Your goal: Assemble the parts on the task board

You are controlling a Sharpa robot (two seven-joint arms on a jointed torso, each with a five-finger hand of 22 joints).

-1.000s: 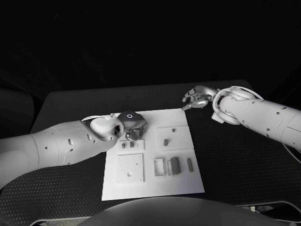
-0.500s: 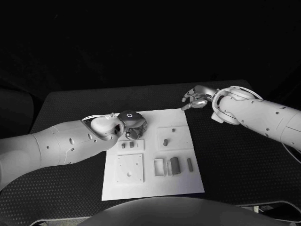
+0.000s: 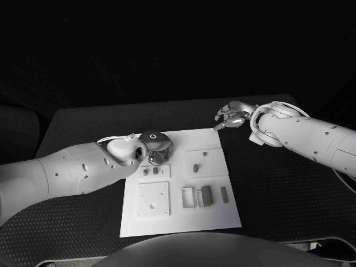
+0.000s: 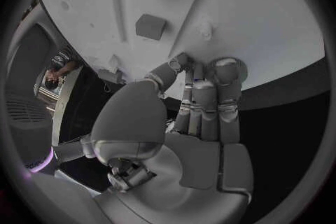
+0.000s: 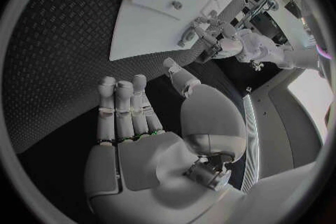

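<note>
Nothing has moved since earlier, we see. Left hand (image 3: 156,147) presses fingertips (image 4: 225,67) on the flat white board (image 3: 214,214), grasping nothing. Right hand (image 3: 232,117) hangs released past the board's far corner; small blocky parts (image 3: 203,196) sit on it.

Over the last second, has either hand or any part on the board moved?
Nothing visibly changed. The left hand rests at the task board's far left corner, fingertips touching the plate; the right hand hovers open beyond its far right corner; the parts lie where they were.
</note>
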